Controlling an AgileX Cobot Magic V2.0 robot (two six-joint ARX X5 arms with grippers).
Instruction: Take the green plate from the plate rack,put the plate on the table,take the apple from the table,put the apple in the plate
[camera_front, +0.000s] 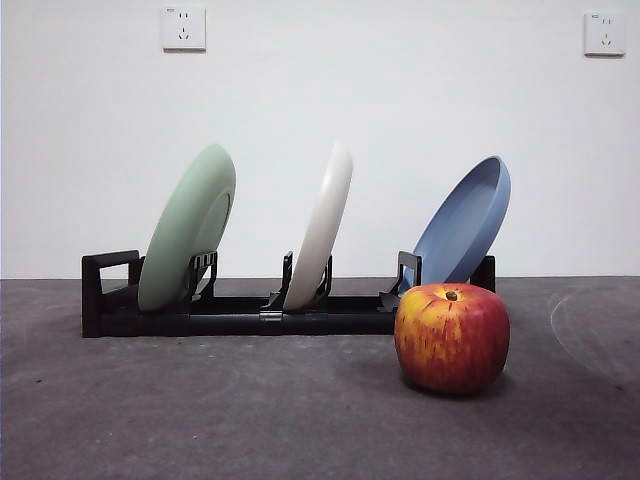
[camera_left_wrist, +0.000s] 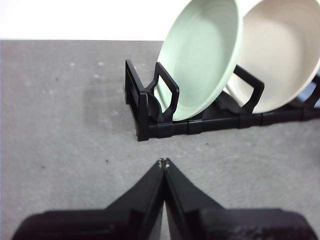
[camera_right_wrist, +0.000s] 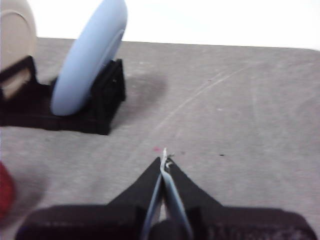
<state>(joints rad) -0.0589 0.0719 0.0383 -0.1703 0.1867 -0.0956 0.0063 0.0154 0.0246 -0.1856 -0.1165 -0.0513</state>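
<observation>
The green plate (camera_front: 186, 230) leans in the left slot of the black plate rack (camera_front: 240, 315); in the left wrist view the green plate (camera_left_wrist: 200, 57) stands at the end of the plate rack (camera_left_wrist: 150, 107). A red apple (camera_front: 452, 338) with yellow streaks rests on the dark grey table (camera_front: 250, 410) in front of the rack's right end; a red sliver of the apple (camera_right_wrist: 5, 195) shows in the right wrist view. My left gripper (camera_left_wrist: 163, 162) is shut, empty, above the table short of the rack. My right gripper (camera_right_wrist: 164, 161) is shut, empty, over bare table.
A cream-white plate (camera_front: 320, 228) stands in the rack's middle slot and a blue plate (camera_front: 465, 222) leans at its right end. A white wall with two sockets rises behind the table. Neither arm shows in the front view.
</observation>
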